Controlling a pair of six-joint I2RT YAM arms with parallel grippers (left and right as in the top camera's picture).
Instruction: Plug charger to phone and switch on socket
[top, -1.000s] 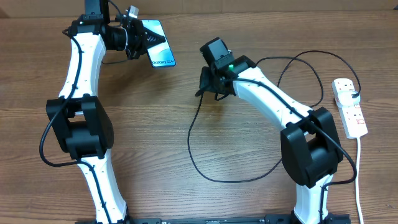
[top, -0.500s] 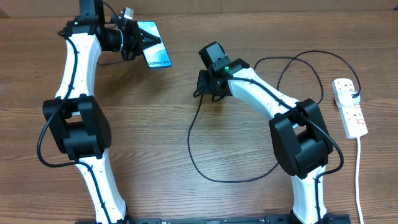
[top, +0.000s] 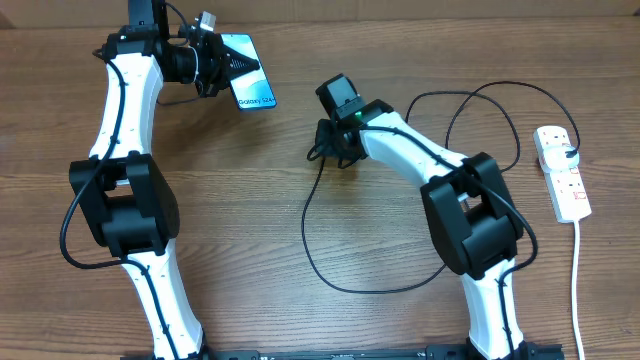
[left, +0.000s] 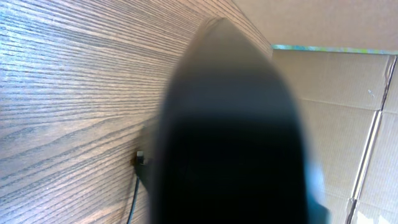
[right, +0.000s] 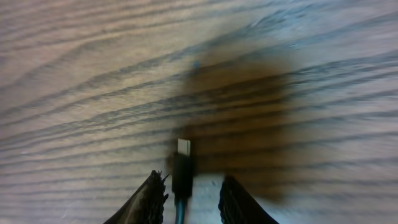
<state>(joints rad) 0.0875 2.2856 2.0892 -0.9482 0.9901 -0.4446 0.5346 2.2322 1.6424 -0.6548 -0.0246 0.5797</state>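
Note:
My left gripper (top: 222, 64) is shut on one end of the phone (top: 250, 82) and holds it off the table at the top left, blue screen and "Galaxy" text showing. In the left wrist view the phone (left: 230, 137) is a dark blur that hides the fingers. My right gripper (top: 322, 152) is right of the phone and apart from it. It is open around the charger's connector tip (right: 183, 163), which sticks out between the two fingers (right: 189, 200). The black cable (top: 310, 240) loops down over the table. The white socket (top: 563, 172) lies at the far right.
The charger cable runs on in loops (top: 480, 105) towards the socket's black plug (top: 570, 152). The socket's white cord (top: 577, 290) runs down the right edge. Cardboard (left: 336, 93) stands behind the table's far edge.
My left gripper has shifted the phone a little left. My right gripper has moved down towards the connector and cable end.

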